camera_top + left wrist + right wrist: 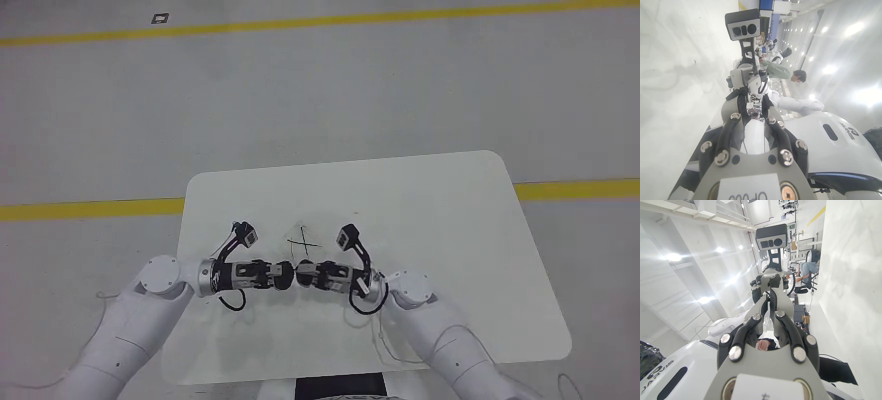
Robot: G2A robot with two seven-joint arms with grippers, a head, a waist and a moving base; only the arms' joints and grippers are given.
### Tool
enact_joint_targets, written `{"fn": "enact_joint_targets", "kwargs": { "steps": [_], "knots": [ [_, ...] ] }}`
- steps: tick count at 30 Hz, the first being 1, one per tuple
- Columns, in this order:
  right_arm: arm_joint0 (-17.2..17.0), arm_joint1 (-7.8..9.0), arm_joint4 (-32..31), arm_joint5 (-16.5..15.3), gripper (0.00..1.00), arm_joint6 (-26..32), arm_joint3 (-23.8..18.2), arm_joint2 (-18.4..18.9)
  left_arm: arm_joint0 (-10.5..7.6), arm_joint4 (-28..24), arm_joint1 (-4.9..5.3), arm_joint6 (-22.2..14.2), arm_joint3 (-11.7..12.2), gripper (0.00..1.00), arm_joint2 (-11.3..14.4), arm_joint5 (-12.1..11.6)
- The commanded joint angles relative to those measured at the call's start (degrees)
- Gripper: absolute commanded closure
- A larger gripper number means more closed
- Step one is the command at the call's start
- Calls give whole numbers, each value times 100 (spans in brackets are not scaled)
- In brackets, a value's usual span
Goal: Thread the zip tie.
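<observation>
Grey floor (pixel 300 90), yellow lines (pixel 90 209), white table (pixel 450 200), seemingly bright ceiling lights (pixel 674 256)

Crossed dark lines (pixel 303 240) — too small (top view) to identify.

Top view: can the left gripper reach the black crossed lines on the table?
Probably yes: the black crossed lines lie on the table just beyond the left gripper, nothing between; the right gripper faces it alongside.
</observation>
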Motion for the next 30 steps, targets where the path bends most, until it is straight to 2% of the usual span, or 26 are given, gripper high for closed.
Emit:
{"fn": "enact_joint_targets", "kwargs": {
  "steps": [1,7,9,16,17,18,28,30],
  "knots": [
    [-8,1,-2,0,100,-3,-11,-11,7,4,5,-2,-6,82,-3,0],
    [-34,8,-2,0,100,6,-39,-33,46,9,22,7,-29,87,-13,-7],
    [-44,12,-1,0,100,9,-49,-32,61,17,28,18,-34,100,-16,-11],
    [-90,26,-16,0,100,12,-107,-25,97,23,43,34,-57,100,-16,-19],
    [-93,27,-20,0,90,9,-113,-24,99,24,44,34,-60,100,-17,-19],
    [-98,29,-33,0,0,-28,-115,-15,101,25,46,32,-62,100,-20,-19],
    [-269,125,-166,0,0,-297,-435,401,131,50,72,-16,-44,100,-158,-19],
    [-385,146,-163,0,0,-428,-568,560,118,80,63,-13,-170,100,-230,-19]
  ]
}}
